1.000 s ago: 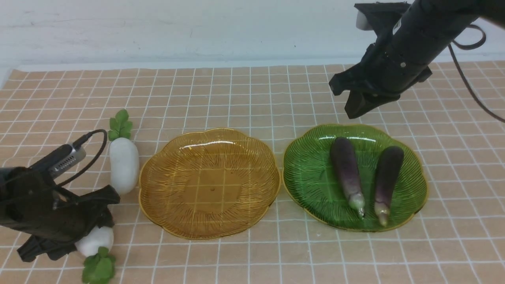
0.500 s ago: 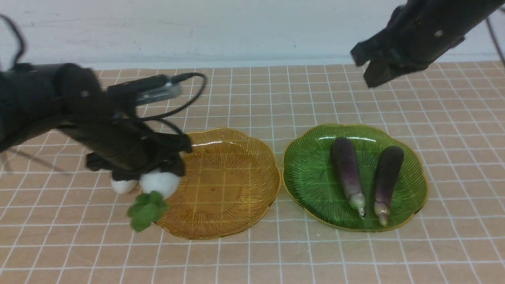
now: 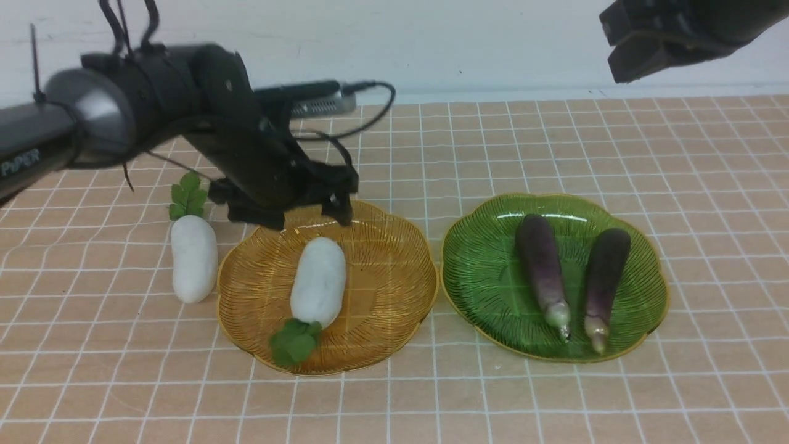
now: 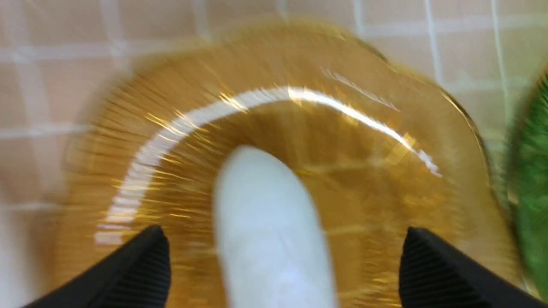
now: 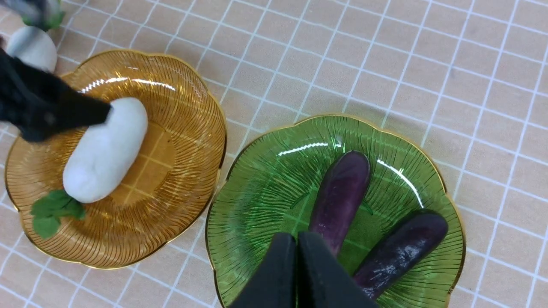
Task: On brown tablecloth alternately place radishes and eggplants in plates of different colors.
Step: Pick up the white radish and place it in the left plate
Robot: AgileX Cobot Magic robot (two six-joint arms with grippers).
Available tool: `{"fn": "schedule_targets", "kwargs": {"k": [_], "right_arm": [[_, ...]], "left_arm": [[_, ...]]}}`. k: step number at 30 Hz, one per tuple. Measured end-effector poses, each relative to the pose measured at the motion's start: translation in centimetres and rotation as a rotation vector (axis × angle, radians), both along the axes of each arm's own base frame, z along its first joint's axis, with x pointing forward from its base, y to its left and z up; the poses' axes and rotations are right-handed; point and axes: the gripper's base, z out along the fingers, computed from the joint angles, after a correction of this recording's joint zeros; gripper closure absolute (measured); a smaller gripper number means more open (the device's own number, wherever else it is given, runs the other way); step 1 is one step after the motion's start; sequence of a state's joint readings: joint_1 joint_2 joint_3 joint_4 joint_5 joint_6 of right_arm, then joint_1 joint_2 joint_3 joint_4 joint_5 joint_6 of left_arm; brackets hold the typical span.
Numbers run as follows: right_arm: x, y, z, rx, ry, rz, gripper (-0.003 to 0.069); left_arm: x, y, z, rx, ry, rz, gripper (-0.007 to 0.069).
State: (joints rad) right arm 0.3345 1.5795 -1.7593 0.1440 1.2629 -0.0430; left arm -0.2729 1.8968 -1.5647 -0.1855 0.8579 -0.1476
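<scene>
Front view, left to right, clock faces as seen there:
Outer radish: this white radish (image 3: 194,259) lies on the brown tablecloth (image 3: 493,394), just beside the amber plate, off its rim at about 9 to 10 o'clock; its green leaves (image 3: 188,196) point to 12.
Left fingers: the left arm's fingers (image 3: 283,219) are spread above the amber plate, toward its 11 to 12 o'clock side, with nothing pinched between them.
Amber plate: this scalloped plate (image 3: 394,271) sits flat on the cloth.
Inner radish: this white radish (image 3: 318,280) lies in the amber plate, its blunt end toward 12 to 1 o'clock and its leaves (image 3: 296,341) toward 7, near the rim.
Green plate: this plate (image 3: 481,271) sits close by the amber one, on its 3 o'clock side.
First eggplant: this purple eggplant (image 3: 543,265) lies in the green plate, pale tip toward 5 o'clock.
Second eggplant: this one (image 3: 607,277) lies beside it, apart, pale tip toward 6 to 7.
Right fingers: the right arm's fingers (image 5: 296,235) are pressed together, holding nothing.
</scene>
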Motion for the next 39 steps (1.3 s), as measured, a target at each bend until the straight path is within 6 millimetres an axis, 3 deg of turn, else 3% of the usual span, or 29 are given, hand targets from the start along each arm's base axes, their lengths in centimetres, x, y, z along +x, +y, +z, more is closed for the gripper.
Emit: {"fn": "schedule_targets", "kwargs": {"k": [2,5,7,9,15,19,23,26,28,31,36,39], "right_arm": [[0.4,0.1,-0.5,-0.006,0.013,-0.001,0.0664],[1.0,0.3,-1.2,-0.013,0.033,-0.001,0.0664],[1.3,0.4,-1.6,-0.017,0.044,-0.001,0.0664],[1.6,0.5,-2.0,-0.021,0.055,-0.001,0.0664],[2.5,0.8,-3.2,-0.032,0.087,-0.001,0.0664],[3.2,1.1,-4.3,-0.041,0.116,-0.002,0.0664],[3.6,1.2,-4.9,-0.051,0.128,-0.001,0.0664],[3.8,0.8,-4.9,-0.126,0.098,0.030,0.0664],[3.9,0.3,-4.9,-0.190,0.075,0.021,0.0664],[3.3,-0.6,-3.7,-0.223,0.033,-0.029,0.0664],[-0.8,-1.9,1.4,-0.139,-0.095,-0.070,0.0665],[-4.2,-2.8,4.6,-0.069,-0.180,-0.070,0.0665]], "left_arm": [[0.7,2.2,1.2,0.059,-0.005,0.032,-0.0053],[1.0,6.1,1.3,0.146,0.046,0.130,-0.0043],[1.5,9.8,0.2,0.183,0.103,0.262,-0.0036],[2.3,11.5,-1.6,0.164,0.141,0.356,-0.0036],[4.2,11.5,-7.4,0.116,0.224,0.390,-0.0032],[4.5,11.4,-10.0,0.128,0.280,0.387,0.0041],[4.8,11.5,-9.1,0.146,0.297,0.348,0.0228],[6.2,11.7,-4.9,0.133,0.238,0.324,0.0264],[6.4,11.2,-2.5,0.096,0.223,0.310,0.0265],[6.5,8.7,-0.3,0.040,0.178,0.241,0.0267],[5.1,1.0,0.0,0.024,0.192,0.061,0.0267],[3.3,-5.1,-0.9,0.067,0.200,-0.088,0.0264]]}}
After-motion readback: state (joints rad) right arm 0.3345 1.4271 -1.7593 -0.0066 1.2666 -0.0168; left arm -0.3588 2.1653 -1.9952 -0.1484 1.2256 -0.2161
